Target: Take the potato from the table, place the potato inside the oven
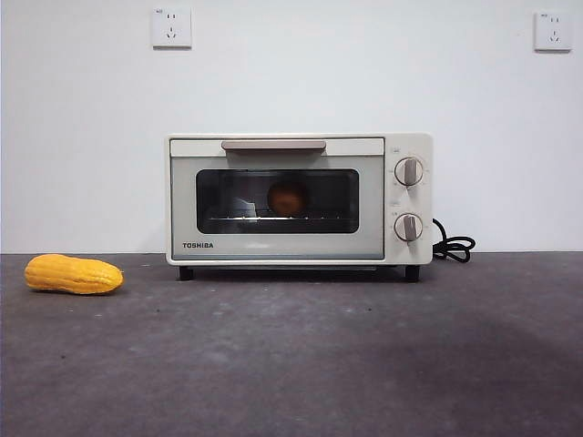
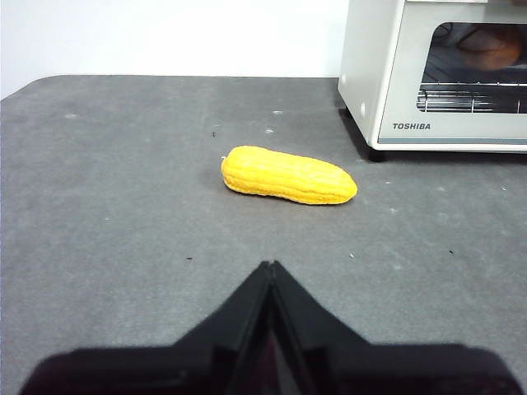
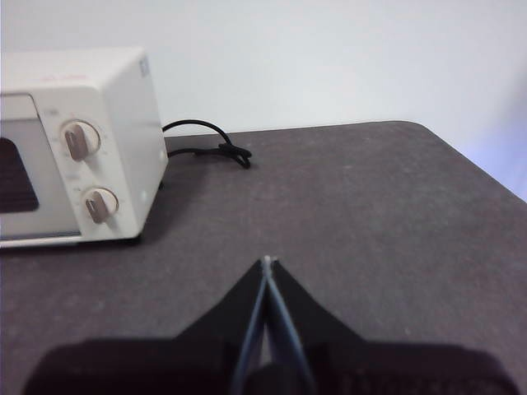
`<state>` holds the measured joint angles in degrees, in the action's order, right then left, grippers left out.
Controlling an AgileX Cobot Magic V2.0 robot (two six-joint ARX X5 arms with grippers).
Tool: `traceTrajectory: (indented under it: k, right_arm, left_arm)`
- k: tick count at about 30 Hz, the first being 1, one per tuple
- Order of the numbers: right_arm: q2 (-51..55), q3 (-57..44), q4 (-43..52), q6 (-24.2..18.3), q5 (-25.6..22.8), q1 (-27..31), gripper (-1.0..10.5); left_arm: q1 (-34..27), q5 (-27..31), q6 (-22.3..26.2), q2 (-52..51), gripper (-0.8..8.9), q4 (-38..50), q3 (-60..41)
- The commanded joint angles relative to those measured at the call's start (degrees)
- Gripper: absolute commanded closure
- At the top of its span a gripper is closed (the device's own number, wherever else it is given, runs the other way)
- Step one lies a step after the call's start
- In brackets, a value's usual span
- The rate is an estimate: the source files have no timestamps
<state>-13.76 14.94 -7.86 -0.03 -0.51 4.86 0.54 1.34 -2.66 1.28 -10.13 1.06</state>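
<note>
Hovering over the table (image 1: pixel 291 364), both my grippers carry nothing. My left gripper (image 2: pixel 270 267) has its jaws pressed tip to tip, shut on nothing, w/ bare grey surface under it. My right gripper (image 3: pixel 267 263) is the same: jaws closed together, empty, over bare surface. Neither arm shows in the front view.

Left wrist view, near to far: past my tips lies the corn cob (image 2: pixel 288 174), yellow, on its side, well apart from my jaws. Beyond it is the oven (image 2: pixel 436 74), its left front corner and part of the window showing, "TOSHIBA" on the door. Behind the glass there's an orange-brown shape, the potato (image 2: pixel 494 51), above the wire rack.

Right wrist view shows what the left can't: the oven's right end w/ two round knobs (image 3: pixel 80 140), and the black cord (image 3: pixel 206 144) coiled on the table behind it, near the far edge by the wall. The table's far right corner shows there too. No corn or potato in this view.

Front view gives the whole layout: corn cob near the table's left edge, clear of the oven. Oven stands toward the far edge, about mid-width, door shut, beige handle (image 1: pixel 273 145) along the top. Potato sits inside, mid-window, on the rack. Two wall sockets (image 1: pixel 171 27) above.
</note>
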Motion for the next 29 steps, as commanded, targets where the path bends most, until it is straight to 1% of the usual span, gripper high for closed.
traceTrajectory:
  k: [1,12,21,29]
  right_arm:
    - [2.8,-3.6,0.7,-0.2,-0.4,0.4,9.5]
    - [11.1,-14.2,1.9,0.0,-1.0,0.5,9.5]
    - [13.3,-14.1,-3.0,0.0,-1.0,0.5,9.5]
    - [13.3,-14.1,-2.9,0.0,-1.0,0.4,9.5]
  left_arm:
    - [-0.1,0.2,0.0,0.0,8.18,0.7,-0.6]
    - [-0.1,0.2,0.0,0.0,8.18,0.7,-0.6]
    - [-0.1,0.2,0.0,0.1,8.18,0.7,-0.6]
    - [-0.1,0.1,0.0,0.6,8.18,0.7,-0.6]
